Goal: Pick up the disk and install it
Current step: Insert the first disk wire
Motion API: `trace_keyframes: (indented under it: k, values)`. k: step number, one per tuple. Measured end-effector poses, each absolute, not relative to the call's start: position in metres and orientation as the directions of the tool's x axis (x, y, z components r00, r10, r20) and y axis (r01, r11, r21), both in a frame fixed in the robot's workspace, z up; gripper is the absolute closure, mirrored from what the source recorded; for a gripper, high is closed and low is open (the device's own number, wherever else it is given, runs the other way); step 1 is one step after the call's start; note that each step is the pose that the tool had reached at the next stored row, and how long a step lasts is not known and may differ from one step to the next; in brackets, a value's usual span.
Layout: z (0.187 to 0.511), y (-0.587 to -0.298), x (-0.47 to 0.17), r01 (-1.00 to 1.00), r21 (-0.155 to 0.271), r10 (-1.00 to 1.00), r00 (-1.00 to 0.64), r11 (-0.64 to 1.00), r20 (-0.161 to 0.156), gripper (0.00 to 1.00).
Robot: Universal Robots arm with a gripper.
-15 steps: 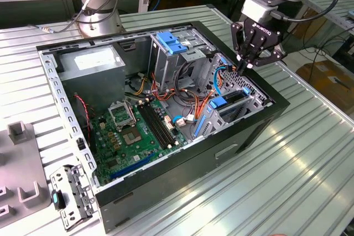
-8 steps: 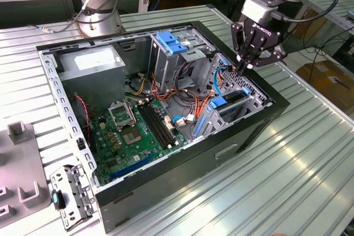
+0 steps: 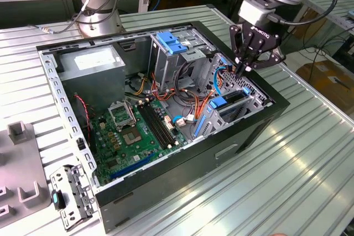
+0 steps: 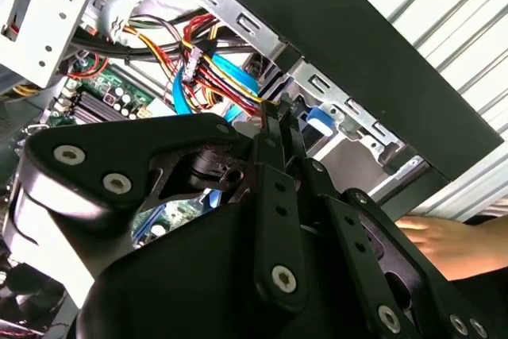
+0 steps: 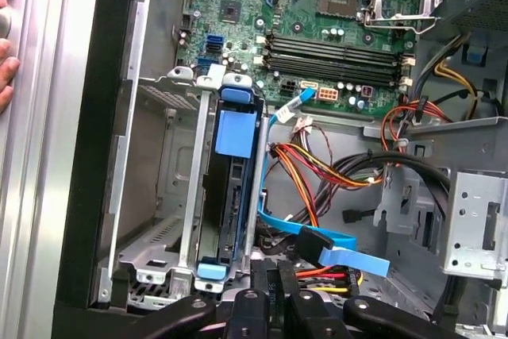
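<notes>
The disk (image 3: 234, 97) stands on edge inside the drive bay at the near right corner of the open computer case (image 3: 232, 153). Its dark body sits between blue carrier rails, with a blue handle (image 5: 236, 132) on top. In the first wrist view the disk (image 5: 226, 204) lies in the metal bay, one empty slot beside it. My gripper (image 3: 241, 71) hovers just above the bay's far end, fingers nearly closed. In both wrist views the nearly closed fingertips (image 4: 278, 117) (image 5: 274, 269) are next to a blue flat cable (image 5: 317, 237) and coloured wires.
The green motherboard (image 3: 138, 131) covers part of the case floor. A grey power-supply box (image 3: 91, 62) sits at the back left, and a tall metal cage with a blue latch (image 3: 168, 42) stands mid-case. A person's hand (image 4: 452, 240) rests outside the case wall. Grey brackets (image 3: 22, 192) lie on the table.
</notes>
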State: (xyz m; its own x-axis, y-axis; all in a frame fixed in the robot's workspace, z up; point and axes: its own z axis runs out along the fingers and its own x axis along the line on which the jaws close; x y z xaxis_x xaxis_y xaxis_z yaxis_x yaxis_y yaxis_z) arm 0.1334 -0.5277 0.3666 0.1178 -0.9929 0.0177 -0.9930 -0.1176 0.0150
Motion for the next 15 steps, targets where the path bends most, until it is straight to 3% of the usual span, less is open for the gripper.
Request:
trace_keyframes:
  k: [4, 8, 15]
  values:
    - [0.364, -0.538, 0.133, -0.993, 0.015, -0.993, 0.116, -0.116, 0.015, 0.83]
    - [0.362, -0.544, 0.125, -0.993, 0.011, -0.993, 0.116, -0.116, -0.013, 0.83]
    - [0.351, -0.549, 0.121, -0.996, 0.011, -0.995, 0.094, -0.094, -0.014, 0.83]
